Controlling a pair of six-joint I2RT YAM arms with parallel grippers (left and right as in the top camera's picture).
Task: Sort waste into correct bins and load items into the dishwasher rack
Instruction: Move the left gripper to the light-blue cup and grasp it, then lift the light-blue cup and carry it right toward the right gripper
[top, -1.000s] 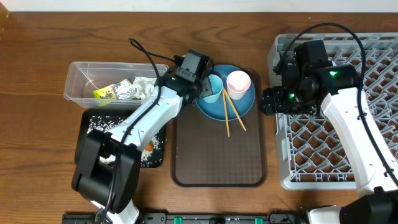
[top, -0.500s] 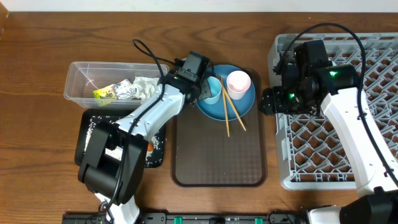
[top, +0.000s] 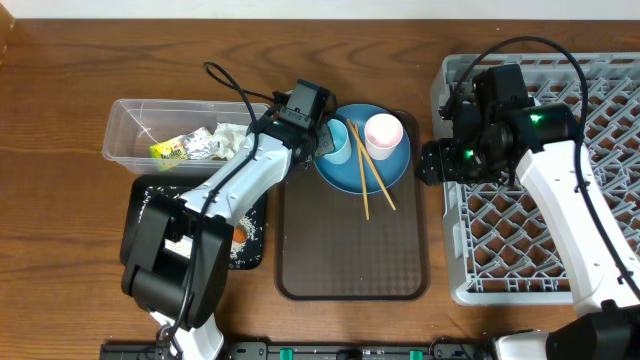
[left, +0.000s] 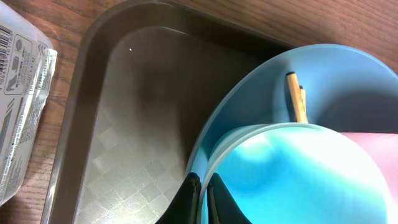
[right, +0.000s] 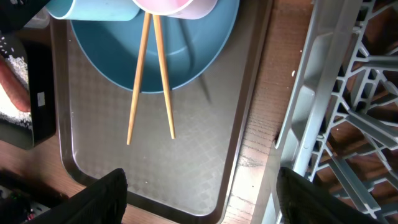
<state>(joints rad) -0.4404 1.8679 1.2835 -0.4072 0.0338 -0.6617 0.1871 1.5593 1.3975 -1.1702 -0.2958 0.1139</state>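
left tool (left: 203, 198): pinched on the rim of the light blue plastic cup (left: 292, 174), likely to lift it | cup: sits on the round blue plate (top: 390, 172), upper middle | right tool (right: 202, 190): fingers wide apart, holding nothing, waiting beside the big grey lattice rack (top: 600, 210)

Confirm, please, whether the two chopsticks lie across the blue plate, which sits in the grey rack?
Not quite: the overhead view shows the blue plate sits on the brown serving tray, not in the grey rack. The two chopsticks do lie across it.
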